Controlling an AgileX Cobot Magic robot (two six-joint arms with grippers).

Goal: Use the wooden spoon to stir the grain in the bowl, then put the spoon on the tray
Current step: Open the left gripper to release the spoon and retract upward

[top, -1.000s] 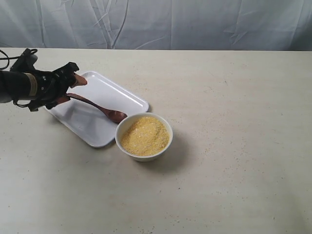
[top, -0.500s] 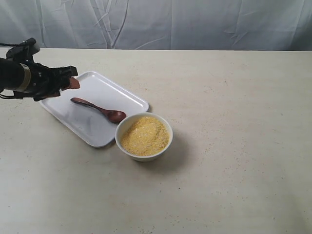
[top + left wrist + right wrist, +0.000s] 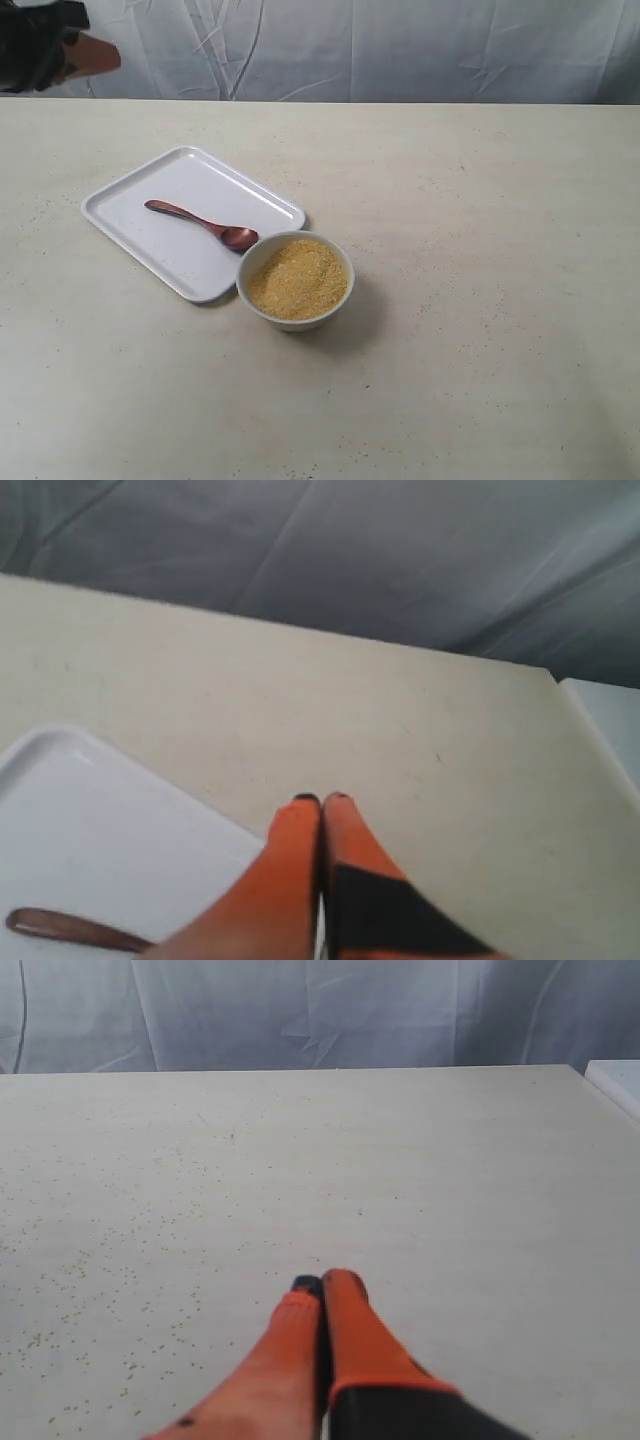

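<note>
The dark reddish-brown wooden spoon [image 3: 205, 225] lies flat on the white tray [image 3: 205, 180], its oval end toward the bowl; part of its handle [image 3: 70, 929] shows in the left wrist view on the tray [image 3: 90, 830]. The small white bowl [image 3: 295, 312] stands just right of the tray, filled with yellow grain [image 3: 297, 278]. My left gripper [image 3: 100, 55] is raised at the far upper left, away from the tray, shut with nothing in it [image 3: 322, 800]. My right gripper [image 3: 322, 1282] is shut and empty over bare table, out of the exterior view.
Wrinkled grey cloth [image 3: 380, 45] hangs behind the beige table [image 3: 480, 250]. Loose grains speckle the table surface [image 3: 90, 1260] in the right wrist view. A table edge with a pale object [image 3: 605, 715] beyond it shows in the left wrist view.
The left gripper let go of the spoon handle, leaving the spoon on the tray, then rose and pulled back to the upper left corner.
</note>
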